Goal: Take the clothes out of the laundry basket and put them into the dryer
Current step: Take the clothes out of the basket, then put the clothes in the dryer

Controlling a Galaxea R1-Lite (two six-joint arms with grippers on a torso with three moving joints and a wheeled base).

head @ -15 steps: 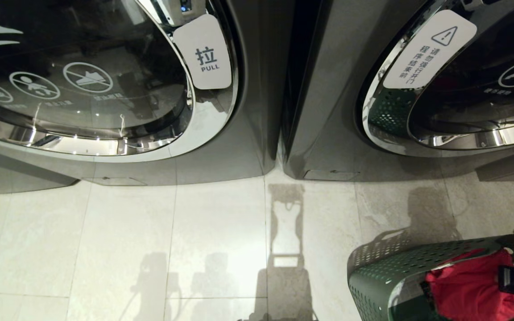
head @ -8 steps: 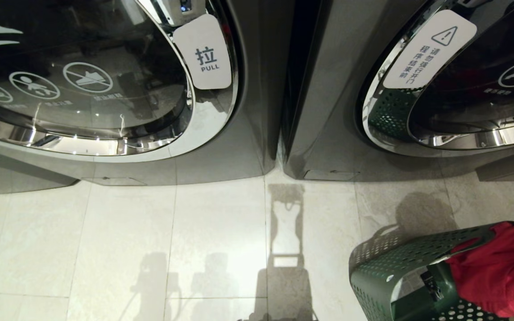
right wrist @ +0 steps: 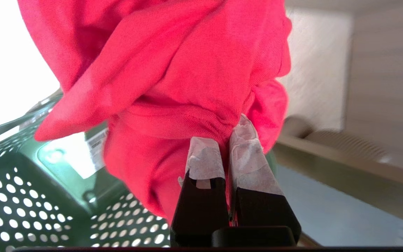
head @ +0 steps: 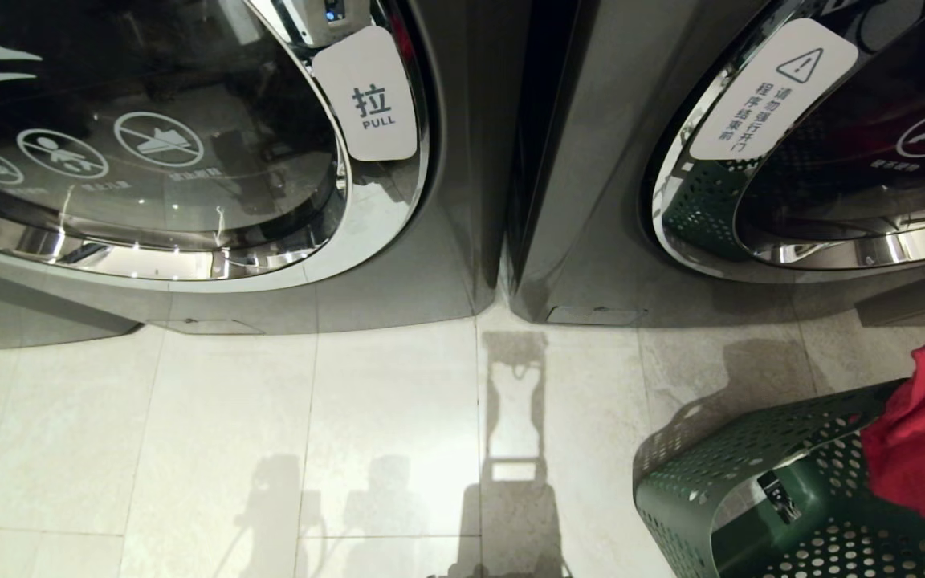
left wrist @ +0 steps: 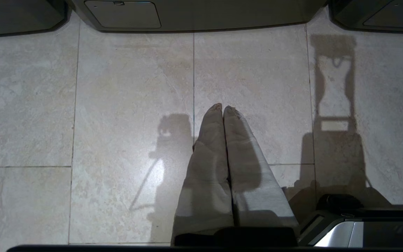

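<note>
The red clothes (head: 924, 437) hang as a bundle at the right edge of the head view, lifted above the rim of the dark green laundry basket (head: 719, 466). My right gripper (right wrist: 224, 132) is shut on a fold of the clothes (right wrist: 173, 70), with the basket (right wrist: 19, 199) below it; in the head view this gripper is hidden. My left gripper (left wrist: 222, 107) is shut and empty over the bare floor tiles. Two front-loading machines stand ahead, and I cannot tell which is the dryer.
The left machine's round glass door (head: 149, 136) carries a PULL tag (head: 372, 96). The right machine's door (head: 856, 144) has a warning label and mirrors the basket in its chrome rim. A narrow gap (head: 503, 273) separates the machines. Pale floor tiles (head: 310, 433) lie in front.
The red clothes have risen out of the basket and moved up and right in the head view. The right gripper, seen at the basket one second ago, has left that view.
</note>
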